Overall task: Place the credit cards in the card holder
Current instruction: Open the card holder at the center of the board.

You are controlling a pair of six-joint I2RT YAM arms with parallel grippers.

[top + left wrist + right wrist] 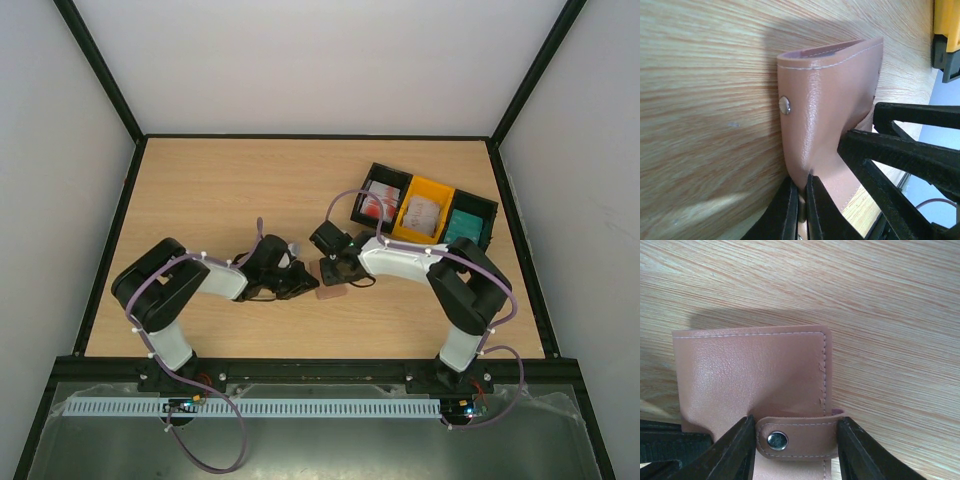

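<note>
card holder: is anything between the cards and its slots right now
Yes. The brown leather-like bifold card holder is folded shut, its snap strap fastened, hiding the slots. The thin plastic credit cards lie in the black and yellow trays. The right gripper straddles the strap.

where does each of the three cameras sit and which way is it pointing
Top external: above and behind the bases, looking down on the table; left arm and right arm show whole, meeting at the card holder.
Left wrist: on the left arm, low, facing right toward the yellow tray; left gripper pinches the holder's edge.
Right wrist: on the right arm, looking down at the holder's front; right gripper straddles its snap strap.
Shared: both wrist views show the holder and the other arm's fingers.
</note>
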